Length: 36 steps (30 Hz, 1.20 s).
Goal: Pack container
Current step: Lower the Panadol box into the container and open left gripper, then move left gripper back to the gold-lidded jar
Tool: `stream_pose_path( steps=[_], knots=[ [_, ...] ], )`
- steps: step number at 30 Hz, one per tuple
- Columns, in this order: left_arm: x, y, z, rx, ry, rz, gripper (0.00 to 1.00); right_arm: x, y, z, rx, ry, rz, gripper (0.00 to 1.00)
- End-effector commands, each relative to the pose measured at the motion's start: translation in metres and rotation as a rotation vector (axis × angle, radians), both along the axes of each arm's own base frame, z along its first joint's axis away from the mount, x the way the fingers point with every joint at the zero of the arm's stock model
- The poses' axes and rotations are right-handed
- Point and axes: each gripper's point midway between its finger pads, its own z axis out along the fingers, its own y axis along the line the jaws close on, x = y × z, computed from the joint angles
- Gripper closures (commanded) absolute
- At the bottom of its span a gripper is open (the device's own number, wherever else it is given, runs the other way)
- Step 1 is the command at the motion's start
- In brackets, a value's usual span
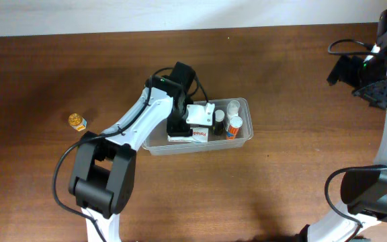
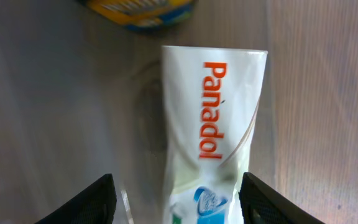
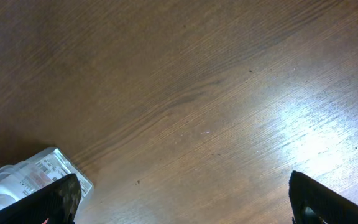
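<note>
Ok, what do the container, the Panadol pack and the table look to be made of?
Container: clear plastic, glossy; the contents show through its walls. Panadol pack: white, smooth, faintly shiny, creased; coated card or plastic, can't tell. Table: brown wood or wood-look laminate, grain lines, satin sheen.

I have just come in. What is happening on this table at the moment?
The left gripper hangs over the clear container, its jaws apart on either side of a white Panadol pack that seems to lie inside. A few small bottles stand at the container's right end. One small orange bottle sits on the table outside it, to the left. The right gripper is open and empty, over bare table at the far right.
</note>
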Motion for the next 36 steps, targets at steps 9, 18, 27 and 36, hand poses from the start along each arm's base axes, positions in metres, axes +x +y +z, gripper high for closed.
stream_pose_path(
  steps=[9, 18, 27, 36],
  knots=[
    [0.020, 0.014, 0.119, -0.124, -0.196, 0.400, 0.23, -0.001, -0.001, 0.010, -0.014, -0.027, -0.014, 0.02],
    [0.017, 0.098, 0.187, -0.292, -0.177, 0.985, 0.01, -0.001, -0.001, 0.010, -0.014, -0.027, -0.014, 0.02],
    [0.005, 0.231, 0.167, -0.267, -0.044, 1.584, 0.01, -0.001, -0.001, 0.010, -0.014, -0.027, -0.014, 0.01],
    [0.017, 0.307, 0.116, -0.243, 0.031, 1.908, 0.01, -0.001, -0.001, 0.010, -0.014, -0.027, -0.014, 0.02]
  ],
)
